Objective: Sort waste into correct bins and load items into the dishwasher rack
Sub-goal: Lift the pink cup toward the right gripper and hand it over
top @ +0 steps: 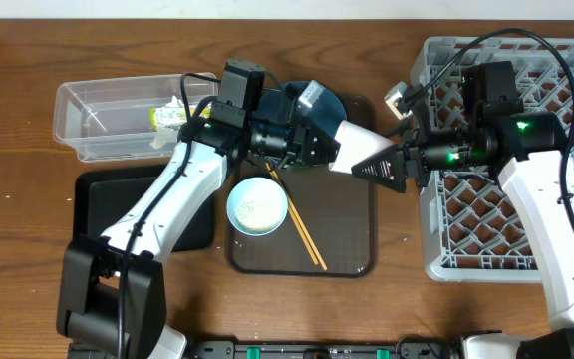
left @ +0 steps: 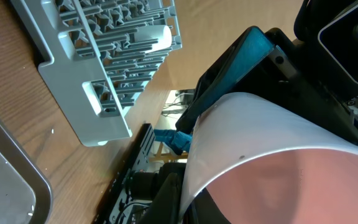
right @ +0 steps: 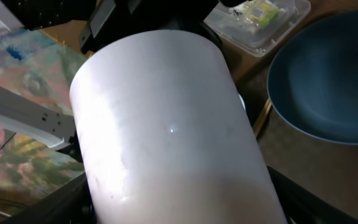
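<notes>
A small pale cup point(top: 350, 143), whitish outside and pinkish inside, hangs in the air over the brown serving tray point(top: 352, 244). My left gripper point(top: 312, 145) holds its left end and my right gripper point(top: 375, 165) is closing around its right end. The cup fills the left wrist view point(left: 278, 162) and the right wrist view point(right: 166, 124). The dark blue plate point(top: 327, 105) lies behind the left gripper, also in the right wrist view point(right: 328, 81). The light blue bowl point(top: 257, 209) holds rice. The chopsticks point(top: 299, 221) lie beside it. The grey rack point(top: 526, 170) stands at the right.
The clear tub point(top: 108, 115) at back left holds the yellow-green wrapper point(top: 167, 117); both show in the right wrist view point(right: 260, 18). The black tray point(top: 103, 199) lies in front of it, partly under my left arm. My right gripper's camera shows at the rack's left corner.
</notes>
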Motion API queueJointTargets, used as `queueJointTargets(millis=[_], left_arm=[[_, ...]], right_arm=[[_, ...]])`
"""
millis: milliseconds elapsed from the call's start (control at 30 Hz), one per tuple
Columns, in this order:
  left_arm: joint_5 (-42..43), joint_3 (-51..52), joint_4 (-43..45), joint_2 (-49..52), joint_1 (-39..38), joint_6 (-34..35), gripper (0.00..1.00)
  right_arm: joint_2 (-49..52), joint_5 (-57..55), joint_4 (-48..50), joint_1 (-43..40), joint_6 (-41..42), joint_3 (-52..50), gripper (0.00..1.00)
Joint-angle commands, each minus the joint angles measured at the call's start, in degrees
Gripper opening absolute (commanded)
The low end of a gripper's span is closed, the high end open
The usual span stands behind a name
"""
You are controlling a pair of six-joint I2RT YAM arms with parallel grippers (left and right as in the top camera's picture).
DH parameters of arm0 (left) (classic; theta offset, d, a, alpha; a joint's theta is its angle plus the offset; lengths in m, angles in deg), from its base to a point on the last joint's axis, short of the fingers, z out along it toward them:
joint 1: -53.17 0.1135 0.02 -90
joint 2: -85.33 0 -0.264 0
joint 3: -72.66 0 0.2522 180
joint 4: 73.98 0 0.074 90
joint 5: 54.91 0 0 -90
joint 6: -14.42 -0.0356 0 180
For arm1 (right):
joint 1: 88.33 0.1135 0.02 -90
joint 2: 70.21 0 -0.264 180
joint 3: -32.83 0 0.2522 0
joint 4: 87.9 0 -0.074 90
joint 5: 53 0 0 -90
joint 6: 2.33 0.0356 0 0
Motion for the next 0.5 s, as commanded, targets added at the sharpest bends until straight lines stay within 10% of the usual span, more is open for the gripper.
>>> queueJointTargets(millis=[0,467], left_arm=[[1.9,-0.5,0.1,0.1,-0.6,-0.3,0.06],[1.9,-0.5,2.4,0.1,-0.5,0.5,0.06]], right_arm=[[-0.1,-1.7,0.3,-0.1,0.1,-0.1,0.75],[-0.1,-1.7,-0.3,-3.2,0.0,-0.1,0.72]])
